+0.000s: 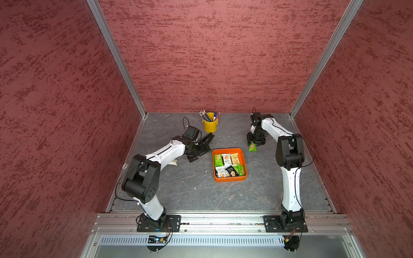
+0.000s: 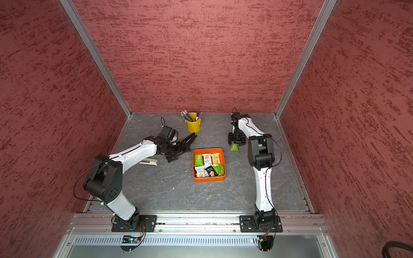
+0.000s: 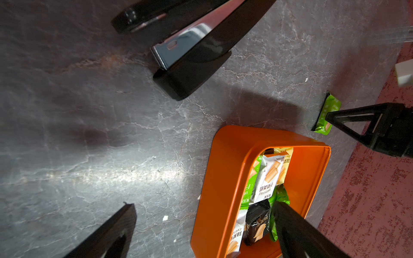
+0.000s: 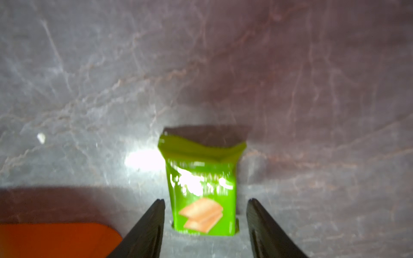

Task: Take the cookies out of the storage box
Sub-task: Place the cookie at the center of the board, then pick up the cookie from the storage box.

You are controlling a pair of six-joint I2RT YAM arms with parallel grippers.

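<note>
The orange storage box sits mid-table and holds several cookies in green, white, cream and black packets. One green cookie packet lies flat on the table just beyond the box's far right corner. My right gripper points down over that packet, open, with a gap on each side between its fingers and the packet. My left gripper hovers to the left of the box, wide open and empty.
A black stapler lies just beyond my left gripper. A yellow pen bucket stands at the back. A beige stapler lies under my left forearm. Red walls close in three sides.
</note>
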